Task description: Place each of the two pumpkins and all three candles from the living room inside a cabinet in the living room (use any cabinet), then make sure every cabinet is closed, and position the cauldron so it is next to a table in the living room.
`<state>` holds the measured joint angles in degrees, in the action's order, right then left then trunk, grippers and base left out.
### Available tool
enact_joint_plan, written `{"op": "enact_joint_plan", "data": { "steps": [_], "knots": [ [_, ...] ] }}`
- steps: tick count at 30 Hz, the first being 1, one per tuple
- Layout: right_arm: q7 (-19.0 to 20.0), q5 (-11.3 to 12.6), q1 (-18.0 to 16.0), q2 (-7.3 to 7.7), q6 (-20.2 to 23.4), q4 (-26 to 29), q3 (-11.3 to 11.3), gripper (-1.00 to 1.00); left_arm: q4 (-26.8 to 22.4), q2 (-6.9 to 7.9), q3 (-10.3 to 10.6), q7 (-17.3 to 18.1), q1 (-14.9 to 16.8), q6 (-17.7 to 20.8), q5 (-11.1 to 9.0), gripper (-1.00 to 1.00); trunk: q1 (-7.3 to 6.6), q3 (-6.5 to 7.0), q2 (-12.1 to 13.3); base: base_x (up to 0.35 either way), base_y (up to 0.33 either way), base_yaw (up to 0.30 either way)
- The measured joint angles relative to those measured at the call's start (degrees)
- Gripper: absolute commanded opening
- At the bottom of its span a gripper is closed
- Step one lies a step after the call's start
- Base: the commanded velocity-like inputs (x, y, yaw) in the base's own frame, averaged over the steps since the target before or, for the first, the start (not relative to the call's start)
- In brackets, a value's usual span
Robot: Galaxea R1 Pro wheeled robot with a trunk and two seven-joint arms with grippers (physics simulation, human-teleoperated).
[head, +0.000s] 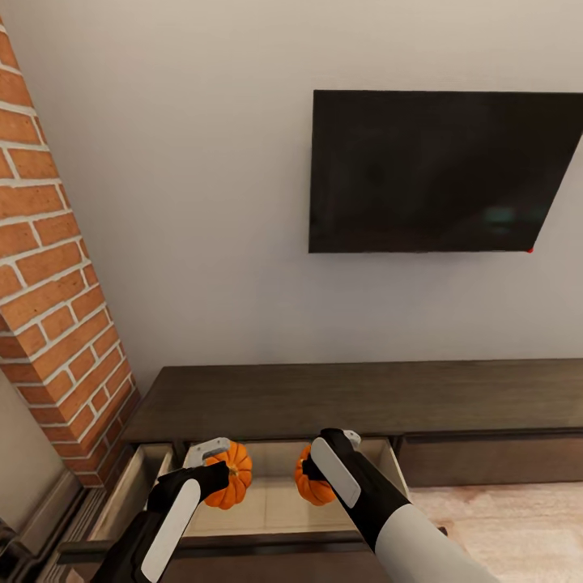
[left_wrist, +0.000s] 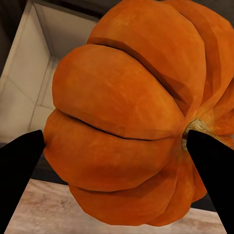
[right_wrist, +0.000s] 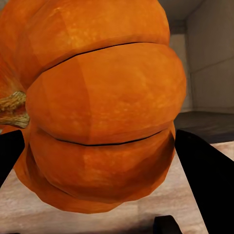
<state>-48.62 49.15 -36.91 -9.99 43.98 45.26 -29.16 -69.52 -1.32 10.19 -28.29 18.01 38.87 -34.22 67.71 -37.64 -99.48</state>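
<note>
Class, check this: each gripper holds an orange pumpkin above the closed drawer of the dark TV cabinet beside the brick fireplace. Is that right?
Not quite: the drawer is open, not closed. The head view shows its pale interior pulled out below the left gripper with its pumpkin and the right gripper with its pumpkin. The rest holds.

Soft, even, diffuse light fills all three renders, with no clear source and no hard shadows. The wall [head: 202, 202] reads pale and flat; the television [head: 441, 170] stays matte black, with only a faint sheen. The head view stretches lines toward its edges, slanting the brick column [head: 48, 267]. Up close, the pumpkins [left_wrist: 131, 122] show coarse, faceted textures with mild highlights.
</note>
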Motion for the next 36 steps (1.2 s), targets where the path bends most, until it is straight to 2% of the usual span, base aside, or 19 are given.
{"op": "enact_joint_plan", "data": {
  "steps": [11,18,20,24,36],
  "knots": [
    [0.1,0.1,0.0,0.0,-0.1,-0.1,-0.2,-1.0,0.0,0.0,0.0,0.0,0.0,0.0,0.0,-1.0,2.42,-1.98,-4.4,0.0,0.0,0.0],
    [5.2,0.2,0.0,0.0,-0.5,0.2,-0.5,-1.0,0.0,0.0,0.0,0.0,0.0,0.0,0.1,-1.0,3.95,-3.23,-7.2,0.0,0.0,0.0],
    [5.8,0.0,0.0,0.0,-2.1,0.2,-0.6,-1.0,0.0,0.0,0.0,0.0,0.0,0.0,0.0,-1.0,4.39,-3.59,-8.0,0.0,0.0,0.0],
    [6.3,-0.2,0.0,0.0,-4.4,0.0,-0.8,-1.0,0.0,0.0,0.0,0.0,0.0,0.0,0.0,-1.0,5.27,-4.31,-9.6,0.0,0.0,0.0],
    [6.4,-0.7,0.0,0.0,-4.8,0.1,-1.8,-1.0,0.0,0.0,0.0,0.0,0.0,0.0,0.0,-1.0,7.91,-6.46,-14.4,0.0,0.0,0.0]
  ]
}}
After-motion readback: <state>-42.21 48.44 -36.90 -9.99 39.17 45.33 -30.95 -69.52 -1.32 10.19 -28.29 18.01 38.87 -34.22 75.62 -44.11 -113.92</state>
